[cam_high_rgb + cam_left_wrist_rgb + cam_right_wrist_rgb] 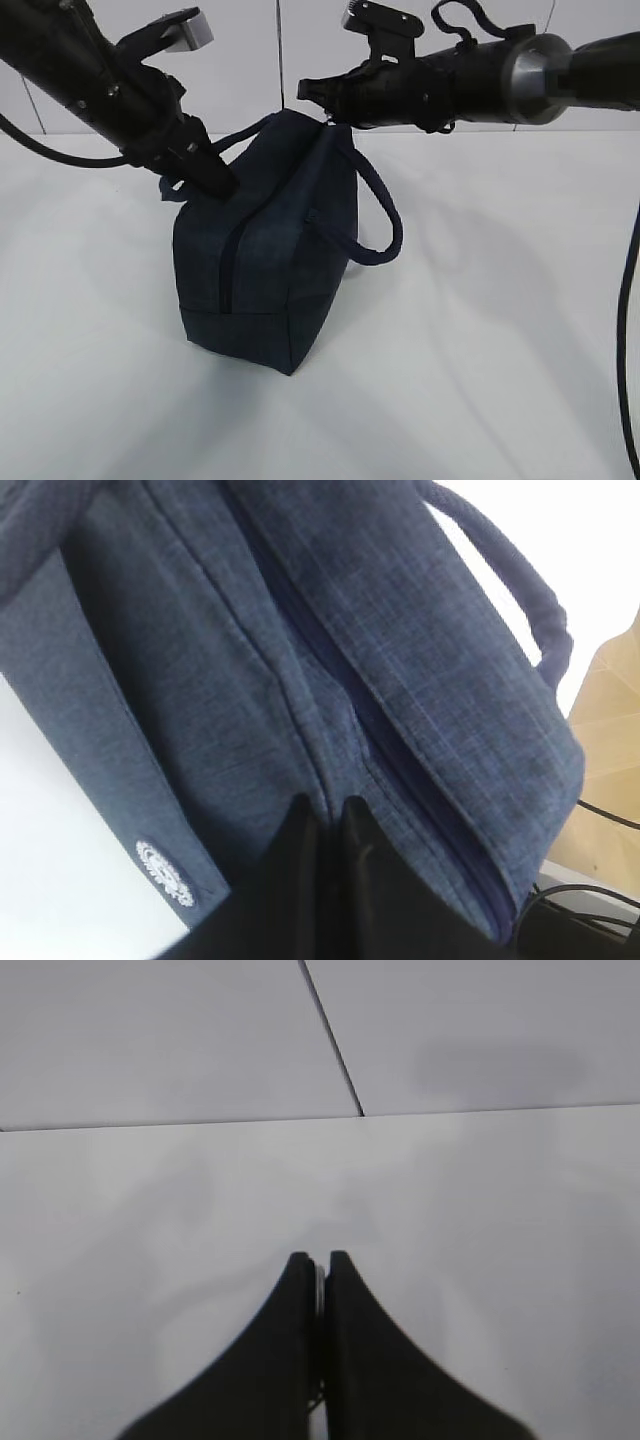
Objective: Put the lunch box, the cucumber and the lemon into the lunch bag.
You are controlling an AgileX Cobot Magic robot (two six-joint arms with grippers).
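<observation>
The dark navy lunch bag (270, 270) stands mid-table, with its zipper (232, 260) running along the top toward me. It fills the left wrist view (250, 660). My left gripper (222, 185) is shut, pinching a fold of bag fabric beside the zipper (400, 760); its tips (328, 805) press into the cloth. My right gripper (308, 92) hovers at the bag's far top end. Its jaws are shut on a thin silver piece, the zipper's ring pull (318, 1282). The lunch box, cucumber and lemon are out of view.
The white table (480, 350) spreads round the bag, with a white panelled wall (270, 50) behind. One bag handle (385, 225) loops out to the right. A black cable (628, 330) hangs at the right edge. A tan board (610, 710) shows in the left wrist view.
</observation>
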